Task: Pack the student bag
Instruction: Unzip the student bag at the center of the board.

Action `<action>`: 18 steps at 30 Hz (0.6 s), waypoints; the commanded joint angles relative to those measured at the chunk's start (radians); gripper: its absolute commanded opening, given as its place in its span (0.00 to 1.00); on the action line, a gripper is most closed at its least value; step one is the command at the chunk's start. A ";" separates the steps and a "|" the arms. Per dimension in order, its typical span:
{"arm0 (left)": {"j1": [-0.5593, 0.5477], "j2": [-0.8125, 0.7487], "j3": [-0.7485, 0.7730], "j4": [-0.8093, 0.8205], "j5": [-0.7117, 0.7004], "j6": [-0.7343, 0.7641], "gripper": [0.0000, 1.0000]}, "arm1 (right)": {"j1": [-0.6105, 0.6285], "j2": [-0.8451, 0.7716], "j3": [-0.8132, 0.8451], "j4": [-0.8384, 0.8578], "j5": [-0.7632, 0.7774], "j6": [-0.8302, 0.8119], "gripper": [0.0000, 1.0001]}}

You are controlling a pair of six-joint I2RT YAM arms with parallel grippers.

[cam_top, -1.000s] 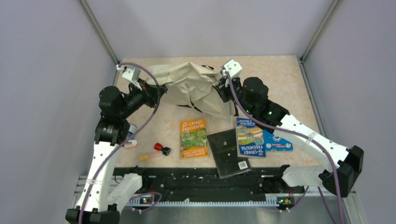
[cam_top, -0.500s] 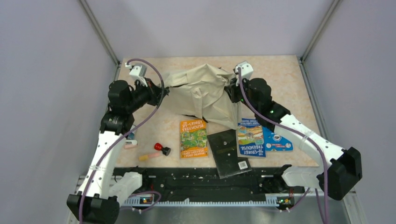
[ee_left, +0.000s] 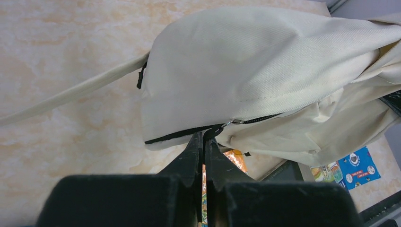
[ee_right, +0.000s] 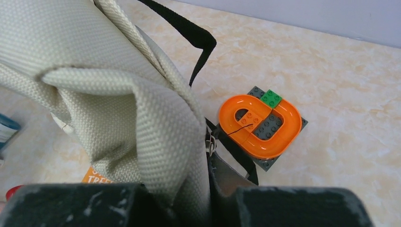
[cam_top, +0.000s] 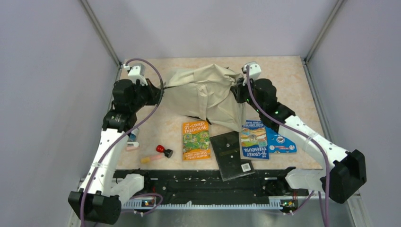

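Note:
The cream student bag hangs stretched between my two grippers above the far half of the table. My left gripper is shut on the black zipper pull at the end of the bag's zipper line; the bag fills the left wrist view, its beige shoulder strap trailing left. My right gripper is shut on a thick fold of the bag's fabric, a black strap running behind it.
On the table lie an orange book, a dark flat sleeve, a blue book over a blue card, a red-capped piece and a pink-yellow stick. An orange and grey brick toy lies under the bag.
Both grippers have moved down, carrying the bag with them. The bag's lower flap has sunk toward the books.

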 commanded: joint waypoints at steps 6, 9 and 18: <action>0.021 -0.006 0.000 0.078 0.094 -0.015 0.00 | -0.051 -0.026 0.062 -0.040 0.094 0.020 0.65; 0.021 0.008 0.000 0.085 0.131 -0.029 0.00 | -0.050 -0.058 0.093 -0.081 0.114 0.026 0.74; 0.019 0.018 -0.003 0.099 0.183 -0.057 0.00 | -0.050 -0.239 0.097 0.010 -0.063 0.050 0.79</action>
